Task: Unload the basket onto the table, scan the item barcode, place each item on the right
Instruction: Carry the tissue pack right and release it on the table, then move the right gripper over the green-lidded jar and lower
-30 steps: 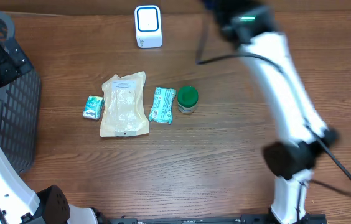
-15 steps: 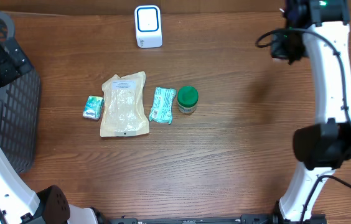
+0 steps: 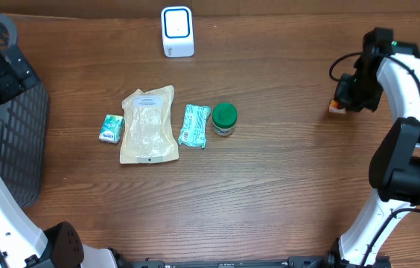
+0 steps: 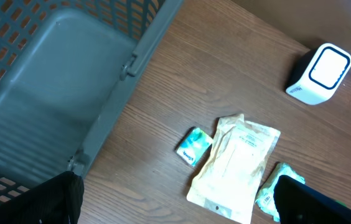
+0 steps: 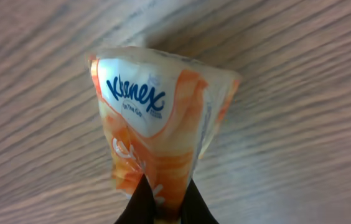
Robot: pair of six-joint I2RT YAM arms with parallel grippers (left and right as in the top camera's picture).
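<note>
1 change: right fingers, pinching a Kleenex pack, have swung nearer, apparently lower; left fingers gape wide.

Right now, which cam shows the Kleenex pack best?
Right wrist. The orange Kleenex pack fills the frame, logo readable, its lower end pinched in the right gripper. Overhead shows only a small orange sliver of it poking out beside that gripper. Left wrist doesn't show it at all.

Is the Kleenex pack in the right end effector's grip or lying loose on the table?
Gripped: the right end effector is shut on the Kleenex pack, pinching its lower end in the wrist view.
</note>
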